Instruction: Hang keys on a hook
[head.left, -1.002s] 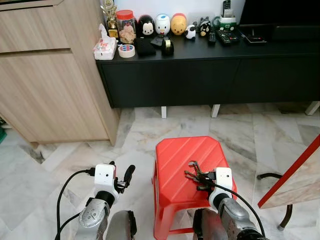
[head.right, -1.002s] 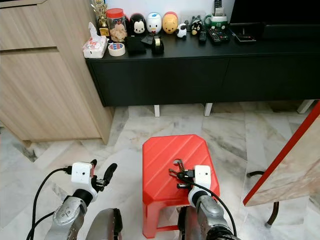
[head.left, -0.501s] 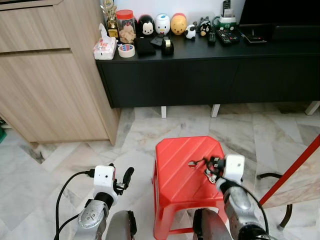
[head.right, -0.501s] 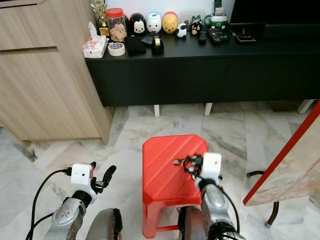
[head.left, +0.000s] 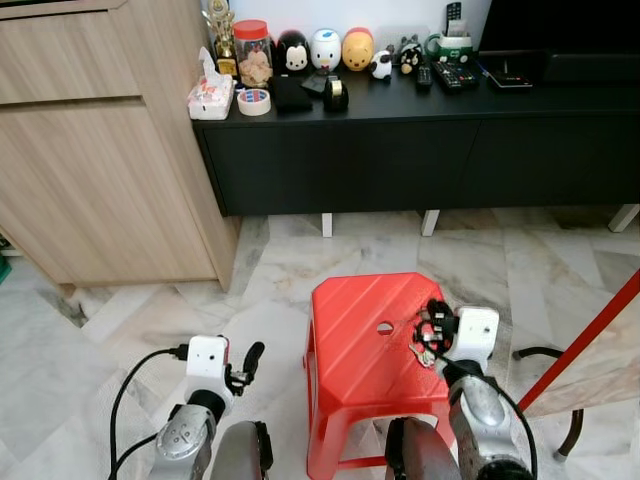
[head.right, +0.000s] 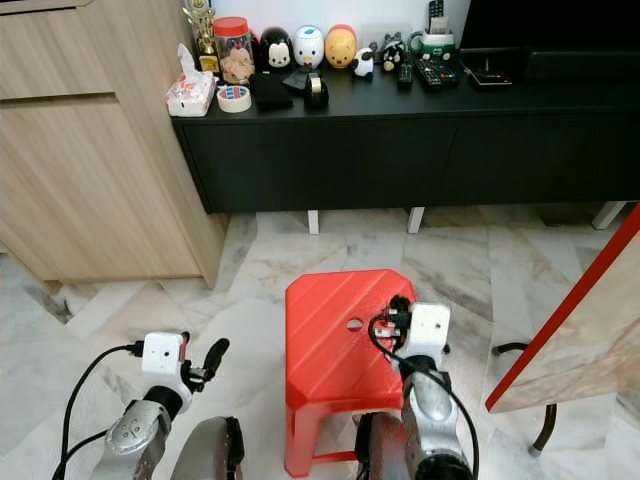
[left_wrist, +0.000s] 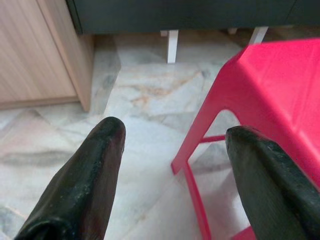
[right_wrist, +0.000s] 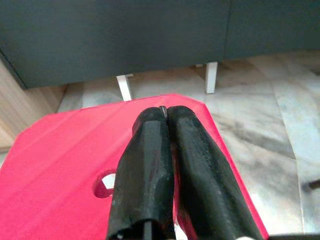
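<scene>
- A red plastic stool (head.left: 370, 350) stands on a pale marble floor (head.left: 150, 310), with a small round hole in its seat.
- The right hand (head.left: 432, 322) is raised just above the right side of the stool seat. Its two black fingers (right_wrist: 165, 165) are pressed together, and in the wrist view a sliver of metal shows at their tips.
- A bunch of keys (head.left: 424, 347) hangs beneath the right hand, close over the stool's right edge; the hand is closed on them.
- The left hand (head.left: 246, 362) is low on the left side, over the floor and apart from the stool. Its fingers (left_wrist: 80, 185) are spread wide and nothing is between them.
- Behind the stool runs a long black cabinet (head.left: 420, 150) on short white legs. On its tabletop sit a tissue pack (head.left: 209, 95), a roll of tape (head.left: 253, 101), a red-lidded jar (head.left: 251, 50), a row of round cartoon figures (head.left: 325, 48) and several remote controls (head.left: 455, 72).
- A light wood cupboard (head.left: 90, 150) stands to the left of the cabinet.
- At the far right, a red-edged board (head.left: 590, 360) leans at a slant, with a dark curved leg on the floor under it.
</scene>
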